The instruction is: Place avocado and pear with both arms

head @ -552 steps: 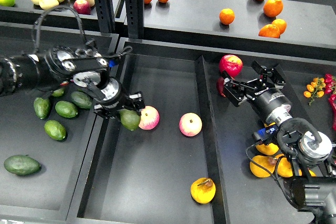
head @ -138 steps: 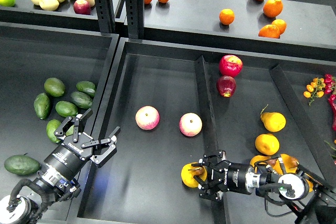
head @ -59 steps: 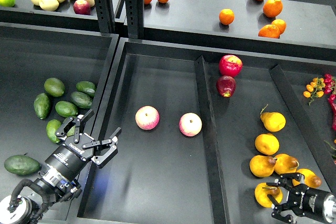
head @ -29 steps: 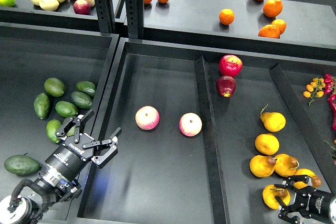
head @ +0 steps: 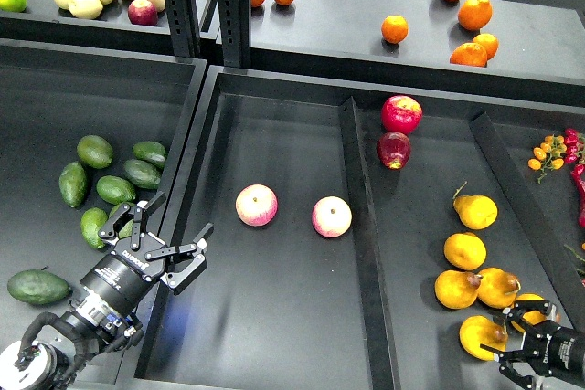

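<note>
The pear (head: 480, 337), yellow-orange with a dark patch at its stem end, lies in the right tray among other yellow pears. My right gripper (head: 508, 339) is at the bottom right edge. Its jaws are spread just right of the pear, its fingertips close beside it. My left gripper (head: 164, 237) is open and empty over the wall between the left and middle trays. A mid-green avocado (head: 117, 214) lies partly hidden behind its upper finger, among several other avocados (head: 116, 189) in the left tray.
A big dark-green fruit (head: 35, 287) lies at the lower left. Two pink apples (head: 257, 205) (head: 331, 216) sit in the middle tray. Red apples (head: 401, 113) and yellow pears (head: 464, 250) are in the right tray. Oranges (head: 395, 28) lie on the back shelf.
My right gripper has carried the pear from the middle tray rightward into the right tray, then drawn back slightly to the right. The left gripper has let go of an avocado and moved away.
</note>
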